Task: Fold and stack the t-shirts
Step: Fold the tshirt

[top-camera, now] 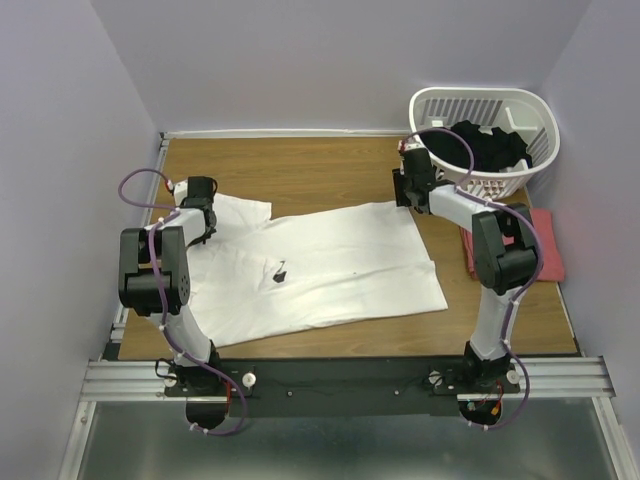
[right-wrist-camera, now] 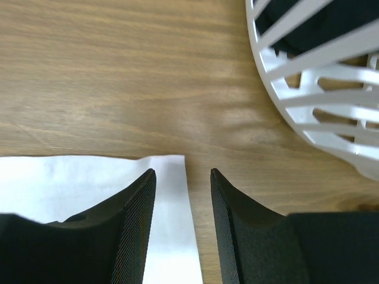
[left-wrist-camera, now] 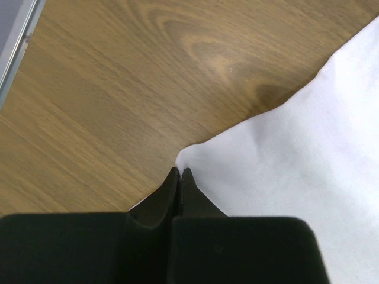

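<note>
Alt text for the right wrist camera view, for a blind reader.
The right claw, open, straddles the corner edge of a white t-shirt on a wooden table; a white slatted basket sits at upper right.

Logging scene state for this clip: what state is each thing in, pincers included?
white t-shirt: spread flat on the table, unfolded.
salmon-red t-shirt: lying flat and compact at the table's right edge.
basket: upright, holding dark clothes.
left pincer: shut on the white t-shirt's edge.
right pincer: open, straddling the white t-shirt's far corner.

The table [top-camera: 320,170] holds a white t-shirt [top-camera: 330,265], red t-shirt [top-camera: 550,255] and basket [top-camera: 432,100]
</note>
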`<state>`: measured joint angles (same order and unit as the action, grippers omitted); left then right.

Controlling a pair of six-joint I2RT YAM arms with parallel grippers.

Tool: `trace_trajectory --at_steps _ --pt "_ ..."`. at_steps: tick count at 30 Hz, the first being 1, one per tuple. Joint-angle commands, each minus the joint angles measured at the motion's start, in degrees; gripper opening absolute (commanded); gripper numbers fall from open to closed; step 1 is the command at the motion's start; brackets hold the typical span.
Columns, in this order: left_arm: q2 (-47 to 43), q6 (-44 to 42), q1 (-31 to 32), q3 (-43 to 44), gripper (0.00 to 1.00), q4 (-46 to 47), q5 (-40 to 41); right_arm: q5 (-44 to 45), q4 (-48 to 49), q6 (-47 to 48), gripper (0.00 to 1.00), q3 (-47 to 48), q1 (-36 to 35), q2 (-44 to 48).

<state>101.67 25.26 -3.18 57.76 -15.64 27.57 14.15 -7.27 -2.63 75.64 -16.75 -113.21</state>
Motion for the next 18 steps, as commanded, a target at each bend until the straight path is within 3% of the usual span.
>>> trace_trajectory --at_steps 1,18 --pt "0.29 1.02 -0.95 -2.30 0.00 -4.22 -0.15 -5.10 -0.64 7.46 0.50 3.38 -0.12 2.03" --pt "0.73 1.02 -0.95 -2.03 0.00 -4.58 1.26 -9.49 -3.36 11.95 0.49 6.37 0.14 -6.85"
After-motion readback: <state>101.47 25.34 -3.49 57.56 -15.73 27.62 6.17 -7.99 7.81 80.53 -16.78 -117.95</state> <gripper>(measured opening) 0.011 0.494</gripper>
